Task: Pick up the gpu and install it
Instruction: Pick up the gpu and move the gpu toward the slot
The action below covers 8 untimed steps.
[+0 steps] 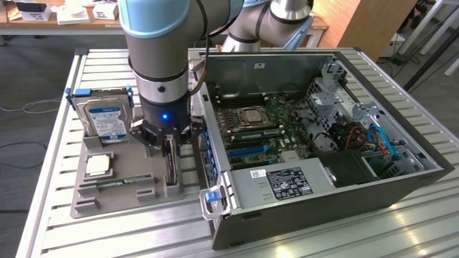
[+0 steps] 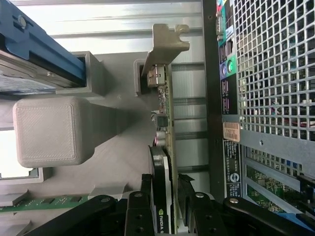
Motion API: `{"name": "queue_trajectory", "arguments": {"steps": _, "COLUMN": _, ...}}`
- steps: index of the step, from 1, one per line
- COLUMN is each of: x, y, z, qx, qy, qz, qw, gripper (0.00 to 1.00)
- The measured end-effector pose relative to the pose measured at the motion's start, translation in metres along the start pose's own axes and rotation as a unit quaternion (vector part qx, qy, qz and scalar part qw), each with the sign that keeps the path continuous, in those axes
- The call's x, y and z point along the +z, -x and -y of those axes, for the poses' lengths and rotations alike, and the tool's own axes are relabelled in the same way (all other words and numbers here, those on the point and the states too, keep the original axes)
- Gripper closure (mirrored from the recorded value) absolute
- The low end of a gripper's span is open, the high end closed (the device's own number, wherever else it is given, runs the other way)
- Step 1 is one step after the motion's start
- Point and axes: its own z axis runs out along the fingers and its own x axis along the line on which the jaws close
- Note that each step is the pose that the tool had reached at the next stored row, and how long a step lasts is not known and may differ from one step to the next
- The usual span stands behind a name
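We see the arm (image 1: 161, 48) reaching straight down, its gripper (image 1: 169, 144) aimed at the grey parts tray (image 1: 115, 207) on the slatted surface (image 1: 51, 204), just beside the open computer case (image 1: 323, 209). The fingers (image 2: 146, 196) stand spread, one on each side of the gpu (image 2: 170, 137). The card stands on edge in a slot along the tray's side nearest the case.

We cannot tell whether the fingers touch the card. In the exterior view the gripper covers part of the card. In the wrist view the card's near end is hidden behind the fingers, while its metal bracket (image 2: 166, 39) shows plainly.

From the exterior view's left, the tray holds a hard drive (image 1: 106, 119) upright in a blue caddy, a processor (image 1: 99, 164) lying flat, a memory stick (image 1: 115, 183), then the gpu. The case holds a motherboard (image 1: 262, 134) and a power supply (image 1: 287, 185).
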Motion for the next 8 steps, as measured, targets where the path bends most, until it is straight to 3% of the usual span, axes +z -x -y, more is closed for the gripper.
{"name": "queue_trajectory", "arguments": {"steps": 8, "x": 0.0029, "y": 0.0, "z": 0.0001, "qx": 0.0, "qy": 0.0001, "qz": 0.0001, "qw": 1.0, "gripper": 0.64}}
